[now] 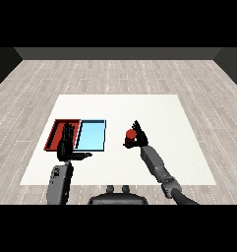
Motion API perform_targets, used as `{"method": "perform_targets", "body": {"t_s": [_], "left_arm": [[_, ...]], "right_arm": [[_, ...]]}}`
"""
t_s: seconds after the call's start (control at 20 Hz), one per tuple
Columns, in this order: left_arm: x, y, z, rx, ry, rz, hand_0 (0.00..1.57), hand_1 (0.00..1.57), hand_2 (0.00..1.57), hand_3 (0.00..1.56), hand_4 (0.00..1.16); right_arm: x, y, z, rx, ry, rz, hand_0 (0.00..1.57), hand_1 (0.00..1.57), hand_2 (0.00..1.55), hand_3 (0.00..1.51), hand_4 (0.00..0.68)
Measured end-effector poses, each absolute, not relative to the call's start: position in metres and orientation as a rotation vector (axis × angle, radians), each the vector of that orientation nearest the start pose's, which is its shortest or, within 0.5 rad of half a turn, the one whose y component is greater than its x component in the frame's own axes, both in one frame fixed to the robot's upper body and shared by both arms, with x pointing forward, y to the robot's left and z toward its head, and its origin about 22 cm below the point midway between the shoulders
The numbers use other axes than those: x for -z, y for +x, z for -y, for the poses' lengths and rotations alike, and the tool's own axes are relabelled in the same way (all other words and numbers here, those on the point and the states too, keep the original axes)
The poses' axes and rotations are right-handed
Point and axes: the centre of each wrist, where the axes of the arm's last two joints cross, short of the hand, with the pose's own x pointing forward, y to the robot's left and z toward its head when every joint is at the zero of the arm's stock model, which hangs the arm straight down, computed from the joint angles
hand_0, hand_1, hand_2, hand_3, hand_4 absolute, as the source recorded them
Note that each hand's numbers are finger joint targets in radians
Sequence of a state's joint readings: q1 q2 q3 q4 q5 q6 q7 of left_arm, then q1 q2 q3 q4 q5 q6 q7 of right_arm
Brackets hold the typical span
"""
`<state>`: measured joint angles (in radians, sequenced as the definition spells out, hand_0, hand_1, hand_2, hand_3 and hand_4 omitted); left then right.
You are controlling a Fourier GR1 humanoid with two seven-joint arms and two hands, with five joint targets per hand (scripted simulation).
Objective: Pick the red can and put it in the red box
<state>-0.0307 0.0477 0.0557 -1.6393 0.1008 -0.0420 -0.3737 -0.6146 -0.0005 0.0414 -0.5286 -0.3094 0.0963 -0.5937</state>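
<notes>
We see the white surface [139,106] carrying two trays side by side at its left: the red tray [56,134], the can's goal, and the light blue tray [92,136] just right of it. The left hand [66,145] hovers over the red tray's near edge, fingers [67,132] straight and spread, holding nothing. Well to the right, the right hand [136,138] holds its open fingers beside the red can [131,133]; we judge the can not yet grasped for carrying leftward past the blue tray.
</notes>
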Motion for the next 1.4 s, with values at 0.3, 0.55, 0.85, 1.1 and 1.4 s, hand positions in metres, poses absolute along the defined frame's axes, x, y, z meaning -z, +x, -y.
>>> {"method": "perform_targets", "body": {"t_s": [0.3, 0.55, 0.85, 1.1, 1.4], "left_arm": [[-0.016, 0.246, -0.254, -0.047, -0.036, 2.043, 0.0, 0.0, 0.0, 0.0, 0.0], [-0.014, 0.246, -0.245, -0.047, -0.034, 2.048, 0.0, 0.0, 0.0, 0.0, 0.0], [-0.013, 0.25, -0.251, -0.046, -0.026, 2.045, 0.0, 0.0, 0.0, 0.0, 0.0], [-0.017, 0.245, -0.247, -0.048, -0.031, 2.048, 0.0, 0.0, 0.0, 0.0, 0.0], [-0.016, 0.246, -0.246, -0.045, -0.029, 2.042, 0.0, 0.0, 0.0, 0.0, 0.0]], "right_arm": [[0.074, 0.352, 0.149, 0.016, 0.362, 1.624, 0.0, 0.0, 0.0, 0.0, 0.0], [0.076, 0.352, 0.142, -0.003, 0.333, 1.615, 0.0, 0.0, 0.0, 0.0, 0.0], [0.077, 0.351, 0.137, 0.023, 0.207, 1.593, 1.46, 1.46, 1.46, 1.42, 0.611], [0.073, 0.357, 0.133, 0.012, 0.111, 1.589, 1.47, 1.47, 1.45, 1.4, 0.595], [0.069, 0.356, 0.128, -0.01, 0.075, 1.603, 1.47, 1.47, 1.44, 1.38, 0.598]]}}
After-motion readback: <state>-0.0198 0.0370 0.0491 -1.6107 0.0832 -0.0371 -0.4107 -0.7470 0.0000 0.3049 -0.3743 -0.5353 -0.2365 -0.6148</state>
